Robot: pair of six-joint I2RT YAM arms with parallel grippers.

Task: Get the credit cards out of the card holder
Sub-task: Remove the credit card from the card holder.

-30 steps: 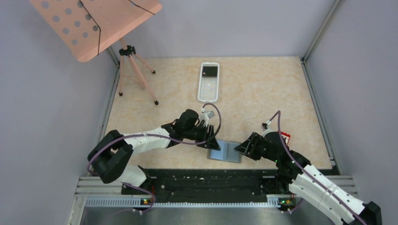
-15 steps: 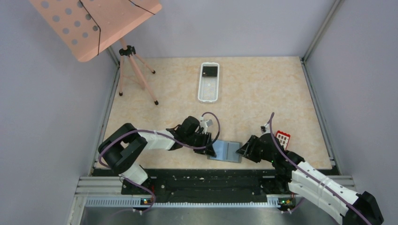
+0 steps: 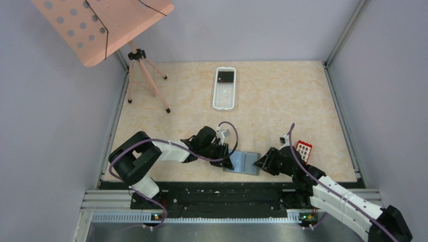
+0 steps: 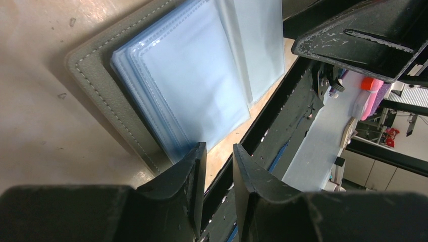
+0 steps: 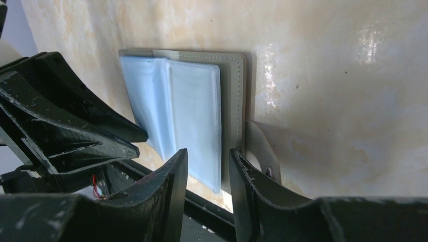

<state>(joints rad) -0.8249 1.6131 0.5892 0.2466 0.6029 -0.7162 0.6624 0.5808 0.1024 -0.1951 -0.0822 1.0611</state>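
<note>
Holder (image 3: 243,162) lies open and flat on the bench (image 3: 282,101), low centre of the top view, close to the near edge, between the two arms. Left pincer (image 4: 218,149) is at the holder's left half, fingers only a narrow slit apart with nothing between them, tips at the corner of the clear sleeves (image 5: 194,116). Right pincer (image 5: 208,154) is at the right edge, fingers narrowly spread. The cover's edge and the sleeve edge line up with the gap, but no clamp shows, so I read it as pinching nothing. Red card (image 3: 304,149) is already out, flat on the bench right of the right arm and apart from the holder. The pale card is not clearly visible. The sleeves look bluish and empty-ish, but I cannot tell if one is tucked inside. Handling, as a judgement: the holder is light and floppy at the fold and will slide or lift if pulled, so one pincer should pin the stitched grey cover while the other works. The sleeves are thin, slick plastic, stacked several deep and easy to pinch by mistake. A card would be stiff, thin and smooth, so take it by the short edge showing at the sleeve mouth and draw it straight out along the pocket. White basket (image 3: 224,98) sits well up the frame, uninvolved.
</note>
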